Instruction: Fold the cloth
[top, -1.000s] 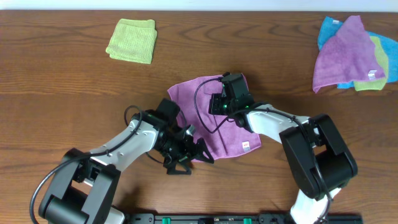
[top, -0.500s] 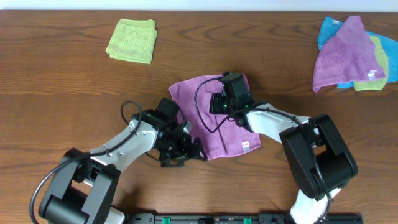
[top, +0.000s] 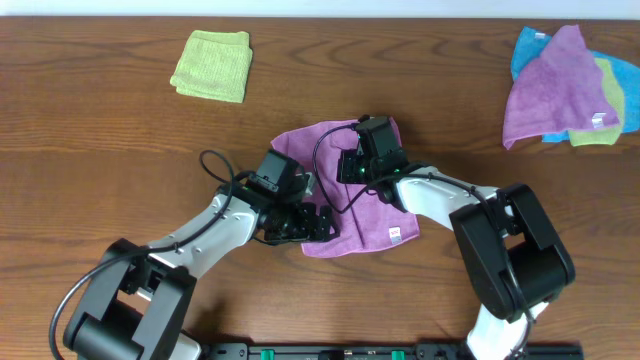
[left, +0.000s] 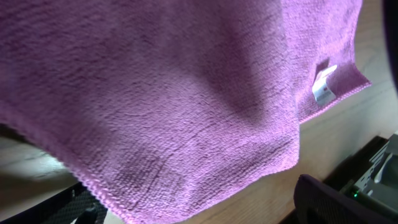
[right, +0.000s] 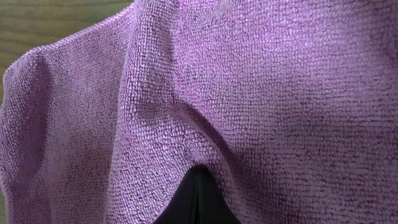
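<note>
A folded lime-green towel (top: 211, 65) lies upper left; heaped towels (top: 565, 88) upper right.

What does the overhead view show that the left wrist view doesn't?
Only overhead: the green towel, the towel pile at the far right, and the left arm and right arm meeting over the cloth. Only left wrist: the cloth's weave and hem close up. Both: the cloth and its white tag.

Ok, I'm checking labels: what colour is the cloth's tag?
White tag on the cloth, best in the left wrist view.
</note>
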